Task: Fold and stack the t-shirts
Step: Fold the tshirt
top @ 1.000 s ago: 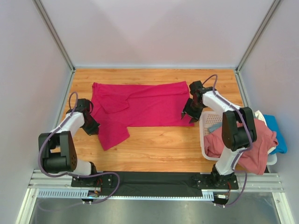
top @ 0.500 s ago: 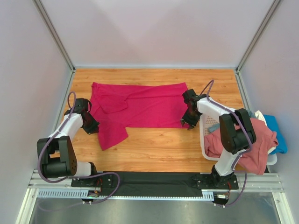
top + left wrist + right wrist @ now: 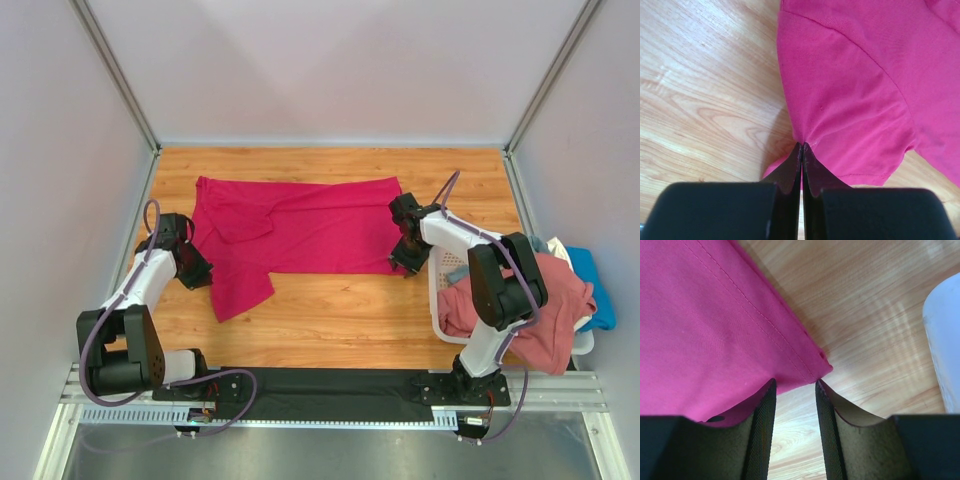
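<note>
The right gripper (image 3: 404,262) has moved down to the near right corner of the magenta-red t-shirt (image 3: 300,225). Its jaws have drawn closer together.

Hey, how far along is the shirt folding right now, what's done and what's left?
Done: one magenta shirt lies spread on the table, nothing stacked yet. In hand: the left jaws are shut on its sleeve edge; the right jaws stand open at its hem corner. Left: folding it, then the pink shirt and others heaped at the basket.
</note>
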Controlling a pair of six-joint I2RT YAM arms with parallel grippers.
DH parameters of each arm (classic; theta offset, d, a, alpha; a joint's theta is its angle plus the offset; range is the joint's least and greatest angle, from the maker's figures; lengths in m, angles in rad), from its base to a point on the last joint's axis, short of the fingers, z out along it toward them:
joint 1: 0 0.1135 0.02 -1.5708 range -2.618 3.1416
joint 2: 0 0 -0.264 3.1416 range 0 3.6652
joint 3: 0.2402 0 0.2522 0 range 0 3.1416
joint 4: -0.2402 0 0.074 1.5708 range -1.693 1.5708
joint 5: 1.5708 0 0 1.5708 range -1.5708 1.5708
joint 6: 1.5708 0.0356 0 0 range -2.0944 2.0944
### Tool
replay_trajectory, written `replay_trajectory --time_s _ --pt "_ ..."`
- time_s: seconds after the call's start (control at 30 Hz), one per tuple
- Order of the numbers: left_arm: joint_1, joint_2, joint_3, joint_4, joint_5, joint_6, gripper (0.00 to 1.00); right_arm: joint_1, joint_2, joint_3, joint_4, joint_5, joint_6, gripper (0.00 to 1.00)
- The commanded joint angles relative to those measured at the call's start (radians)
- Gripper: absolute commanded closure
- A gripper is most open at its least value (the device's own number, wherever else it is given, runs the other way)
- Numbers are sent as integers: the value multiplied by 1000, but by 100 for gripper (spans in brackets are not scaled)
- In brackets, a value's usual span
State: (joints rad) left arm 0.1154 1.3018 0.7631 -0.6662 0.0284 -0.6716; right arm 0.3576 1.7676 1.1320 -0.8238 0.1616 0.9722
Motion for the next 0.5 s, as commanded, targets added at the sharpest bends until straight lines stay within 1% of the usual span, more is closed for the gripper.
replay_trajectory --time_s 0.0,0.1,0.13,0.17,0.2,0.23,0.3,0.47 --pt "0 -38 -8 -3 15 21 100 -6 18 -3 20 73 14 61" --pt "0 -50 -16 -1 18 21 100 -6 21 -21 29 79 10 65" --pt "0 -56 -19 -1 19 23 100 -6 21 -35 40 87 0 69" --pt "0 -70 -22 0 18 23 100 -6 21 -38 48 92 -9 89" --pt "1 -78 -27 -1 18 23 100 -6 23 -43 54 96 -16 96" --pt "0 -82 -28 -4 16 24 100 -6 24 -44 60 99 -26 99" --pt "0 -101 -27 -18 15 27 100 -6 23 -41 58 98 -69 100" --pt "-2 -134 -22 -32 21 44 100 -5 4 -6 40 30 -194 100"
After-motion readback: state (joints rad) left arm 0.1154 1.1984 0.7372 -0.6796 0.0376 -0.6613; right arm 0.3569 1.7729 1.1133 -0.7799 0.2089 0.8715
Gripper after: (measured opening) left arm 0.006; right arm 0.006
